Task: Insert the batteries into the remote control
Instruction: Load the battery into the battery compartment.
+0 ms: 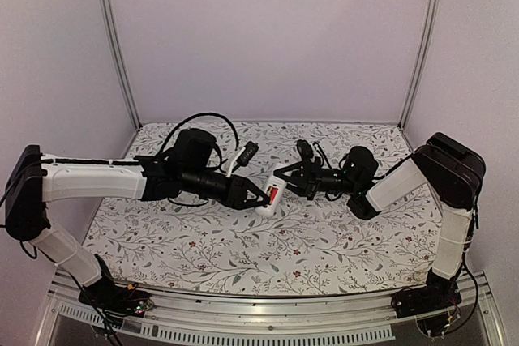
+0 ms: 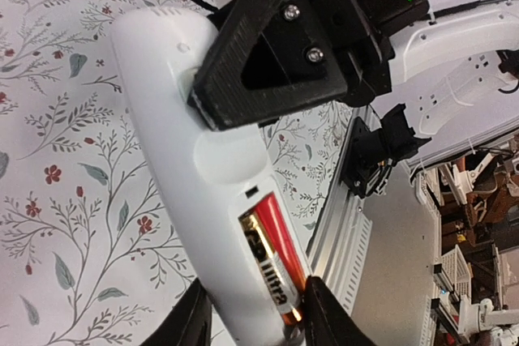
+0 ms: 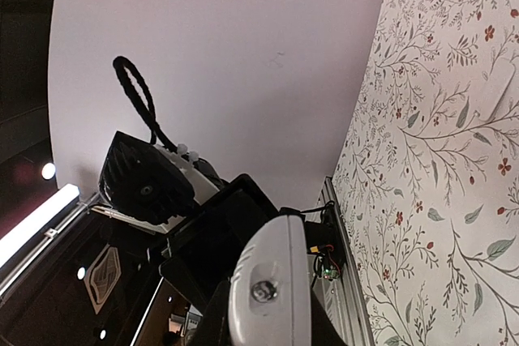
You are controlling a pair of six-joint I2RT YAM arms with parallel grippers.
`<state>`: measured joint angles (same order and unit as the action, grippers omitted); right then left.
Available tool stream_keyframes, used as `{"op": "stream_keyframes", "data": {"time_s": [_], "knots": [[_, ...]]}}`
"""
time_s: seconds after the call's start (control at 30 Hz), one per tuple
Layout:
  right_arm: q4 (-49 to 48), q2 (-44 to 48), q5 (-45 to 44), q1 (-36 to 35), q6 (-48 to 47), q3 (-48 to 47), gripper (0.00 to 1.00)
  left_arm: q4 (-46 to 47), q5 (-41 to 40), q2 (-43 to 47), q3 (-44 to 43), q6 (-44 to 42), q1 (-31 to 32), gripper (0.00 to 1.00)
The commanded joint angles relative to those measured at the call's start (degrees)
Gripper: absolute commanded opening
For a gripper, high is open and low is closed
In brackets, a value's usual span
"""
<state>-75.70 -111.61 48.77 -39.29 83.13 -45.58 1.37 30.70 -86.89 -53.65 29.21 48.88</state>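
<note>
**Roughly halfway: red battery (image 2: 272, 261) in the recess, its partner beside it**

Judging from my left wrist view, the remote control (image 2: 186, 143) runs from upper left to lower centre of the frame, plain white back toward the camera. The red battery lies lengthwise in the open recess near its lower end. It looks mostly seated, though I cannot tell whether its lower tip is fully home.

The right gripper (image 1: 293, 177) is clamped on the remote's other end. One of its black fingers (image 2: 276, 54) presses flat on the white back at the upper centre of that view.

The left gripper (image 2: 255, 326) straddles the battery end, a finger on each side. The right-hand finger sits at the battery's tip — whether those fingers are squeezing or only flanking, I cannot tell.

In the overhead view the remote hangs between the two arms at the middle of the frame, tilted above the flowered table (image 1: 203, 241). I can't say whether it touches.

Left to do, as I judge it, is to make sure the other battery, which my left wrist view shows beside the red one, is fully seated. No cover is visible
</note>
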Motion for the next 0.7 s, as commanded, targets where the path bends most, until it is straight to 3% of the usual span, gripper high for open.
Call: {"op": "stream_keyframes", "data": {"time_s": [0.0,0.47,0.67], "knots": [[-4.6,0.8,1.1,-1.1,-0.3,-1.4,0.00,0.9,-0.3,-1.7,-1.7,0.8,-1.5,0.36],[-3.2,3.0,1.1,-1.2,-2.3,-1.3,0.00,-5.9,-2.5,-4.0,-4.2,1.9,-1.9,0.24],[6.7,6.4,0.8,-1.2,-9.5,-0.5,0.00,-4.1,-2.9,-1.6,-4.7,2.4,-1.9,0.46]]}}
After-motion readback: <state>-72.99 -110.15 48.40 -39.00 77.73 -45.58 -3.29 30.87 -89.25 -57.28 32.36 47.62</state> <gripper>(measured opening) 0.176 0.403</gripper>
